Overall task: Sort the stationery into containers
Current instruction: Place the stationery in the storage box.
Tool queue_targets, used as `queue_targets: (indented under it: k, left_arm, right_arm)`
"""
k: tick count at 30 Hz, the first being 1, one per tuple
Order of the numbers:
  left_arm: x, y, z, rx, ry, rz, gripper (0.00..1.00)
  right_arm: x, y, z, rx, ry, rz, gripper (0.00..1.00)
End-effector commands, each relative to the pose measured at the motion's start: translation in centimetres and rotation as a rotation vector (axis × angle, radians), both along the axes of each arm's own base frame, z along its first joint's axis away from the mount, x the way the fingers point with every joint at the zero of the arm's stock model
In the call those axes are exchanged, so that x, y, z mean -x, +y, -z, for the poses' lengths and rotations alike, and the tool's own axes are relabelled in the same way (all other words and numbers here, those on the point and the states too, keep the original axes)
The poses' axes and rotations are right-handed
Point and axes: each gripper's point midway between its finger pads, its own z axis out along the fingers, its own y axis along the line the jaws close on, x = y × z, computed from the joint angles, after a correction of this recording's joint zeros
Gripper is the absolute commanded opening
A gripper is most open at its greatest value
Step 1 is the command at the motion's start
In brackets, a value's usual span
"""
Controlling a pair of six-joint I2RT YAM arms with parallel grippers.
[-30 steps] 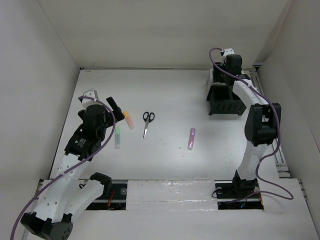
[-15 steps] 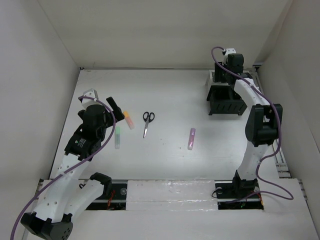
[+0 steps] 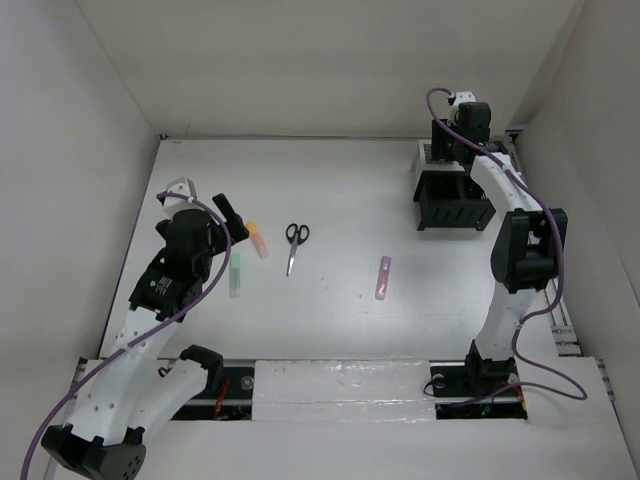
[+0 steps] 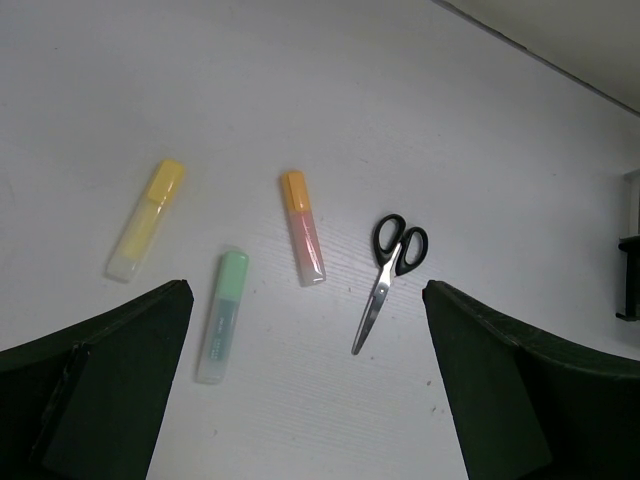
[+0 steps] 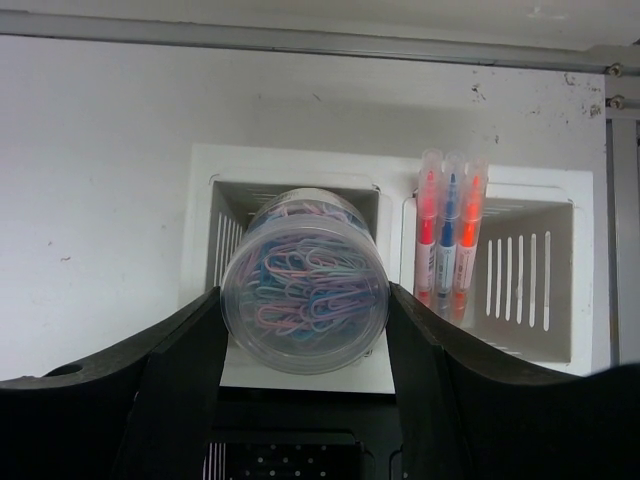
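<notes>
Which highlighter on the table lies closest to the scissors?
The orange-capped highlighter, just beside the scissors; the green highlighter and yellow highlighter lie beyond it, and the purple highlighter sits well apart.

From above the near edge, the top camera takes in the whole table. The left wrist camera looks down on the left-side scissors, which both views show. The right wrist camera sits close over the paper-clip tub and white box, far right.

Bright, even light floods the white table, with soft, short shadows. Scissors ahead of the left jaws are sharp; fingers dark, blurred.
</notes>
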Motion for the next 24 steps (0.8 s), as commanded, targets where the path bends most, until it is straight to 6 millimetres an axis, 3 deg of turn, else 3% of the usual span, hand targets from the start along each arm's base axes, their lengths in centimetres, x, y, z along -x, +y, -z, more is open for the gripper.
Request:
queue_targets:
  k: [1, 6, 7, 9, 11, 13, 15, 16, 18, 22, 24]
  left_arm:
    - [-0.1, 0.1, -1.6, 0.010, -0.046, 0.000, 1.00]
    - [-0.1, 0.1, -1.6, 0.010, -0.046, 0.000, 1.00]
    - [-0.1, 0.1, -1.6, 0.010, -0.046, 0.000, 1.00]
    - [-0.1, 0.1, -1.6, 0.010, -0.046, 0.000, 1.00]
    - [-0.1, 0.1, -1.6, 0.010, -0.046, 0.000, 1.00]
    - [-0.1, 0.1, -1.6, 0.010, -0.046, 0.000, 1.00]
    - [-0.1, 0.1, -1.6, 0.010, -0.046, 0.000, 1.00]
    - [-0.1, 0.1, -1.6, 0.010, -0.046, 0.000, 1.00]
    - [-0.2, 0.0, -1.4, 0.007, -0.038, 0.000, 1.00]
    - [-0.2, 0.0, -1.4, 0.007, -0.037, 0.000, 1.00]
    - [-0.2, 0.0, -1.4, 0.007, -0.037, 0.000, 1.00]
  right_arm:
    - [-1.2, -0.3, -3.4, -0.016, -0.088, 0.007, 0.23]
    - [-1.4, -0.1, -2.3, -0.020, -0.070, -0.001, 0.32]
    - [-1.4, -0.1, -2.3, -0.020, -0.069, -0.001, 0.42]
    - [-1.4, -0.1, -2.3, -0.020, -0.069, -0.001, 0.54]
    - [-1.4, 0.4, -2.3, -0.020, -0.069, -0.010, 0.73]
    - [-1.3, 0.4, -2.8, -0.021, -0.078, -0.011, 0.99]
    - [-1.1, 1.0, -2.6, -0.021, -0.068, -0.021, 1.00]
    - [-0.9, 1.0, -3.8, -0.022, -0.089, -0.021, 1.00]
    - [-0.7, 1.2, -4.3, -0.014, -0.099, -0.016, 1.00]
    - [0.4, 3.1, -7.5, -0.020, -0.149, -0.051, 1.00]
    - [1.5, 3.9, -10.3, -0.020, -0.200, -0.060, 1.00]
